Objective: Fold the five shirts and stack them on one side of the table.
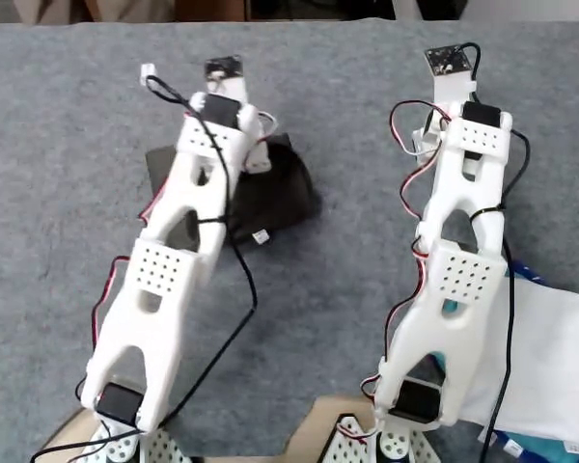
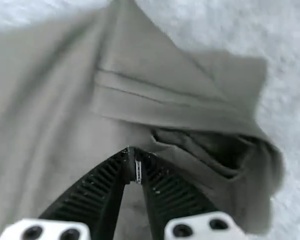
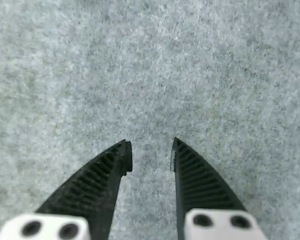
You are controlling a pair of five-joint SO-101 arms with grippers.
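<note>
A dark shirt (image 1: 282, 198) lies crumpled on the grey table at the back left of centre, and its folds and a hem (image 2: 155, 95) show close up in the left wrist view. My left gripper (image 2: 134, 162) points down onto it and is shut on a pinch of the fabric. A small white label (image 1: 261, 236) sticks out at the shirt's near edge. My right gripper (image 3: 151, 150) hangs open over bare grey table cloth, with nothing between its fingers. The right arm (image 1: 463, 193) reaches toward the back right.
A stack of folded shirts sits at the front right edge: a white one (image 1: 555, 357) on top, with teal (image 1: 540, 449) and blue (image 1: 527, 276) edges peeking out. Loose black cables (image 1: 246, 289) trail from both arms. The grey cloth (image 1: 58, 145) covers the table.
</note>
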